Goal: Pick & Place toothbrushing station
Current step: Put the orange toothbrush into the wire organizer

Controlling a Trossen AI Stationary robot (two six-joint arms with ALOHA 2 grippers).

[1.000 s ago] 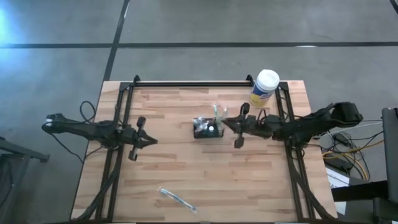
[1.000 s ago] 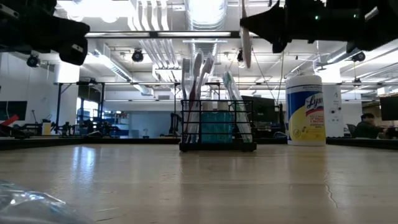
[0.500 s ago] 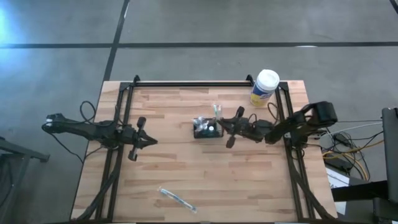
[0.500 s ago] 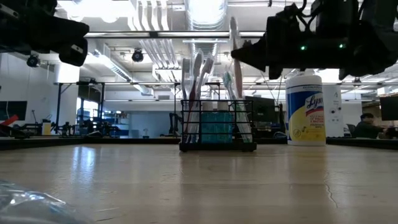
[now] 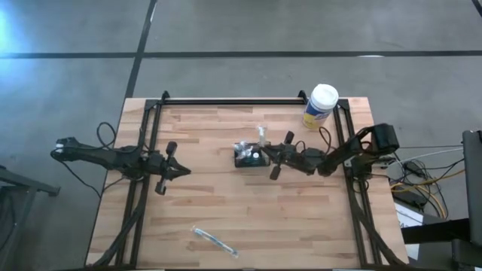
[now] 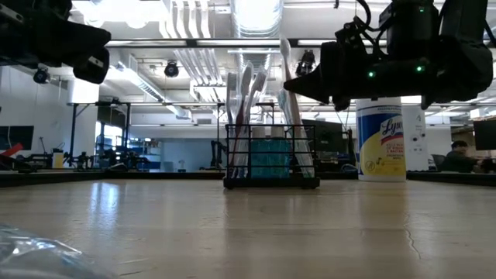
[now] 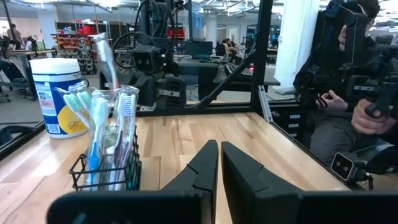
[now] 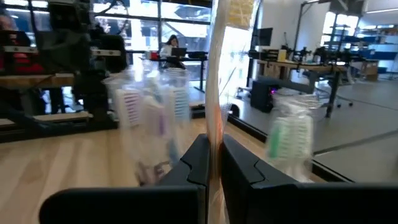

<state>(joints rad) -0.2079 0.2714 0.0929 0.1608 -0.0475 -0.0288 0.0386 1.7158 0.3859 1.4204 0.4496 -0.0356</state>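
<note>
Black wire-mesh caddy (image 5: 250, 155) is seen standing upright at the centre of the desk (image 5: 226, 218) in the high view, slightly right of middle; several wrapped toothbrushes (image 6: 246, 116) are held upright in it.

Right gripper (image 5: 265, 150) is positioned just beside the caddy's right edge, above desk level. Its jaws are clamped on a single wrapped toothbrush (image 8: 217, 81), held upright; in the low view this brush (image 6: 285, 62) is seen above the caddy's right part, head uppermost. Whether its lower end is inside a compartment cannot be told.

Left gripper (image 5: 175, 170) is held at centre left of the high view, well apart from the caddy, jaws together and nothing between them.

A white-lidded canister (image 5: 321, 105) stands at upper right of the desk. A wrapped toothbrush (image 5: 213, 240) lies near the lower edge.
</note>
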